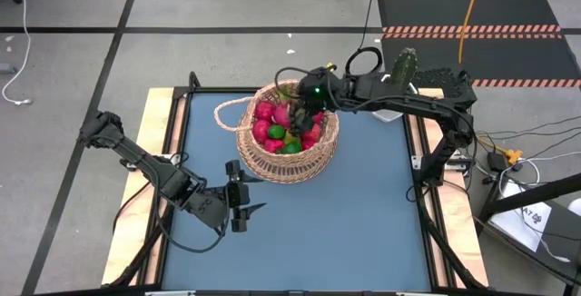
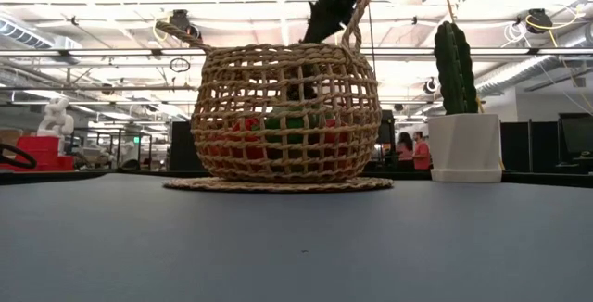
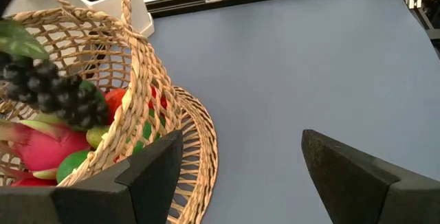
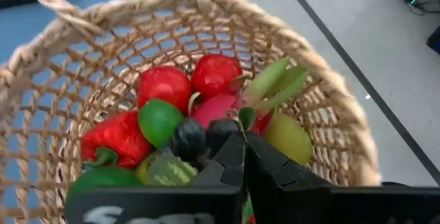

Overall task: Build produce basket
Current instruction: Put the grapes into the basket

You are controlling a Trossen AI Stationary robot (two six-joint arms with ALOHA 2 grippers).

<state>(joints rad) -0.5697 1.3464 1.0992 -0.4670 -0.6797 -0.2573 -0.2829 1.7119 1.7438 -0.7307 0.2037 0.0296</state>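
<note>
The woven tan basket (image 1: pixel 304 162) stands on a round woven mat (image 2: pixel 278 184) at the table's far middle. Inside lies produce: red apples (image 4: pixel 165 84), a lime (image 4: pixel 158 121), a pear (image 4: pixel 290 138) and a pink dragon fruit (image 3: pixel 42 148). My right gripper (image 4: pixel 244 157) reaches over the basket's far rim, shut on a dark grape bunch (image 3: pixel 51 90). My left gripper (image 3: pixel 237 176) waits open at the basket's near left, nothing between its fingers. My right gripper pinches the grape bunch's top, at its green leaf (image 4: pixel 245 119), between its shut fingertips. The fingers slant down into the basket from the far right. The grapes (image 4: pixel 189 138) hang below the fingers inside the rim; whether they touch the fruit beneath, I cannot tell.
A white pot with a cactus (image 1: pixel 399 83) stands at the far right, to the right of the basket. The basket's looped handle (image 1: pixel 229 112) sticks out toward the left. Bare blue tabletop (image 1: pixel 363 223) stretches along the near and right sides.
</note>
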